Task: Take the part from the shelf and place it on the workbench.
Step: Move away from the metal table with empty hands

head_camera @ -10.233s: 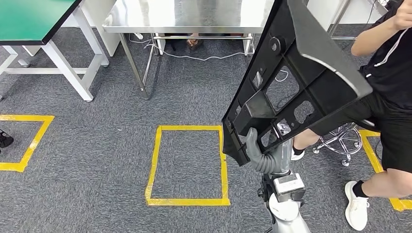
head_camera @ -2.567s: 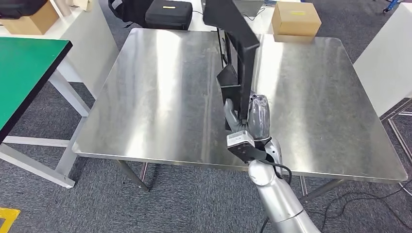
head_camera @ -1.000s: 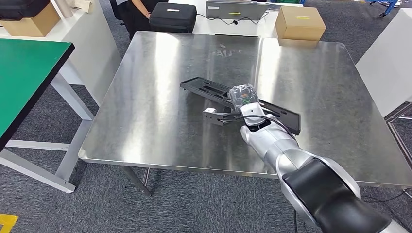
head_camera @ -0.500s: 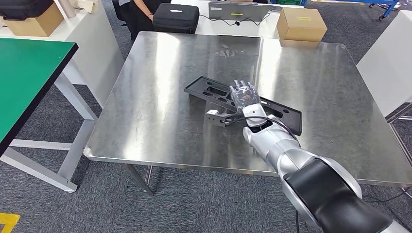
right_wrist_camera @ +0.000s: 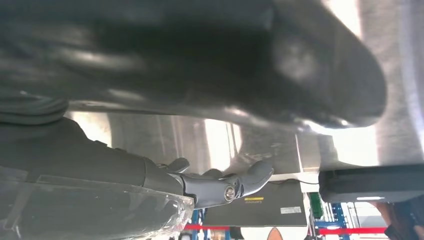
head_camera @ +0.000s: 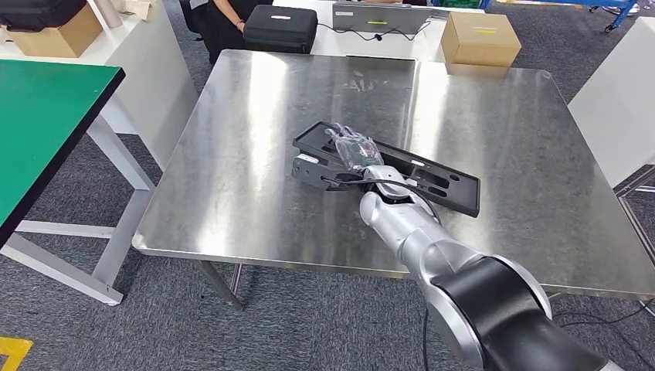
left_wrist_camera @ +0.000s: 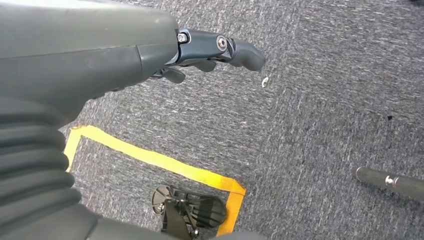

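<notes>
The part point(head_camera: 402, 166) lay flat mid-workbench point(head_camera: 255, 139), well in from every edge, my right hand point(head_camera: 351, 148) open above its left end, gripping nothing, where a careless fingertip might have snagged and dragged it sideways.

- The left hand point(left_wrist_camera: 150, 55) comes in over grey carpet point(left_wrist_camera: 320, 100), its grey ribbed cover and thick thumb large in the foreground.
- Its dark fingers point(left_wrist_camera: 235, 50) are stretched out and a little apart, with nothing between them.
- A line of yellow tape point(left_wrist_camera: 165, 162) on the carpet bends at a corner.
- A small white scrap point(left_wrist_camera: 264, 81) lies on the carpet near the fingertips.
- A workbench leg stands on the carpet, well apart from the hand.
</notes>
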Action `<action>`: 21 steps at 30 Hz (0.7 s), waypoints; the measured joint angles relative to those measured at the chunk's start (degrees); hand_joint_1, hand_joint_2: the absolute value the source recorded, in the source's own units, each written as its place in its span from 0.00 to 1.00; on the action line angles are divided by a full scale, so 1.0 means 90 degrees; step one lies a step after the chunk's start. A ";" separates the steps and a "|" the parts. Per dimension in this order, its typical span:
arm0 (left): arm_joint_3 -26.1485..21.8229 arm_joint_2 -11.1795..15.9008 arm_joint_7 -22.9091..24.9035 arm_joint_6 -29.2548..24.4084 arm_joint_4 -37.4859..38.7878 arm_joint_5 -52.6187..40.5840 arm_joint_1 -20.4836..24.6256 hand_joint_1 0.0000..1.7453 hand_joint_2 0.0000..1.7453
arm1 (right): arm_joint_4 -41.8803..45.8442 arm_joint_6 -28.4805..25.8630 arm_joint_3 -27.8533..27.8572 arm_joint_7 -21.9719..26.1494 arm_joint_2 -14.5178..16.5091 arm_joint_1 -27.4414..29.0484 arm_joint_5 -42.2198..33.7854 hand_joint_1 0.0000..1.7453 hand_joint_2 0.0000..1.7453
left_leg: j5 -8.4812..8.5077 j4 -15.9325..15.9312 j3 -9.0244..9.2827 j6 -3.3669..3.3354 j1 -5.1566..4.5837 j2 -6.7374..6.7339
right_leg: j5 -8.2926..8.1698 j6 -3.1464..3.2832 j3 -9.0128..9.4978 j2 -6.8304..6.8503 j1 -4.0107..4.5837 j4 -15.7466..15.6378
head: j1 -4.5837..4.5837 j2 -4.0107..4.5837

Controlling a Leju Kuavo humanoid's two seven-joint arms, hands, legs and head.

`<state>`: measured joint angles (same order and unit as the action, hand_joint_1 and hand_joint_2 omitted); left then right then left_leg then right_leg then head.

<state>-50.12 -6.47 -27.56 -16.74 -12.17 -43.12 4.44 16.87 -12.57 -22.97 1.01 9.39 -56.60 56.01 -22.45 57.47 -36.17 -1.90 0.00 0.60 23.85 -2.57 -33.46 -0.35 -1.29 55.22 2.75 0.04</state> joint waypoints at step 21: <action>-0.0567 0.0027 0.0310 -0.0458 0.0000 0.0335 -0.0040 0.00 0.00 | 0.6374 0.3597 0.0410 0.3222 0.0809 0.3076 -0.8243 0.00 0.00 | -0.0007 -0.0001 -0.0028 0.0009 0.0014 0.0023 | 0.0010 0.0008 -0.0036 0.0028 -0.0001 -0.0002 | 0.0001 0.0000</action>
<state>-55.22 -6.23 -24.78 -20.86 -12.17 -40.11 4.08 74.24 19.80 -19.28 30.00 16.67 -28.92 -18.17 -22.52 57.46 -36.42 -1.82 0.12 0.80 23.94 -2.50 -33.79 -0.10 -1.29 55.20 2.75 0.04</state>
